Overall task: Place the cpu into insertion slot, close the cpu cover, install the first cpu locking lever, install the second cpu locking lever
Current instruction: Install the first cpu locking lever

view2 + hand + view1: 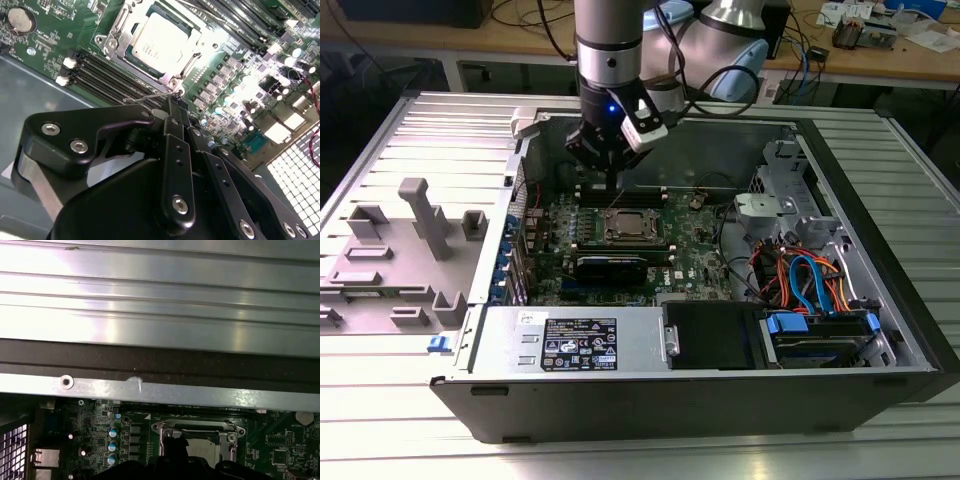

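Note:
The cpu [160, 42] lies flat in the insertion slot [610, 238] on the green motherboard, its silver top facing up. The cpu cover [186, 64] is down around the chip as a silvery frame. A thin wire locking lever [150, 96] sticks out from the socket's corner towards my gripper [176, 106]. The black fingers are pressed together, with their tip at the lever's end. In the exterior view my gripper [612, 185] hangs just behind the socket, pointing down. The first wrist view has the socket frame [200, 427] right ahead of the fingers.
Memory slots [100, 72] run beside the socket, and a coin battery [20, 19] sits further off. A long black card [620, 265] lies in front of the socket. The power supply [570, 340] and cabled drive bay [810, 280] fill the case front. The case wall [150, 390] stands close.

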